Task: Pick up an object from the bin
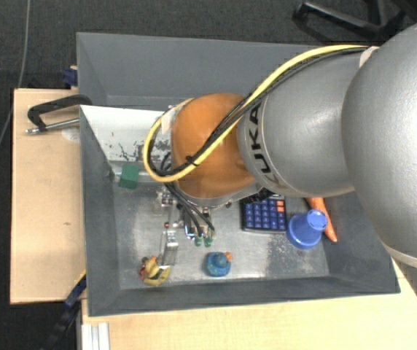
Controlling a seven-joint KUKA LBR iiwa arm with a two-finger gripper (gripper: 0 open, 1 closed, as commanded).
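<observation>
1. The gripper (200, 230) hangs low over the middle of the bin (99, 217), under the arm's orange cover. I cannot tell whether it is apart or together, as the cover hides most of it.
2. Nothing shows held. Close by is a blue round piece (217, 264) with an orange speck, just below the gripper in the view, near the front wall. A thin silvery strip (169, 243) is one of the gripper's fingers, running toward a yellow-and-red bit (154, 272), the nearest thing.
3. To pick well, I judge: centre over one thing, come straight down, close squarely — the blue piece looks smooth and rounded, so it is likely to slip sideways.
4. Further off lie a flat blue gridded pad (263, 214), a glossy blue cup (305, 229), an orange stick (324, 217) and a matt green block (128, 177) by the back-left wall.
</observation>
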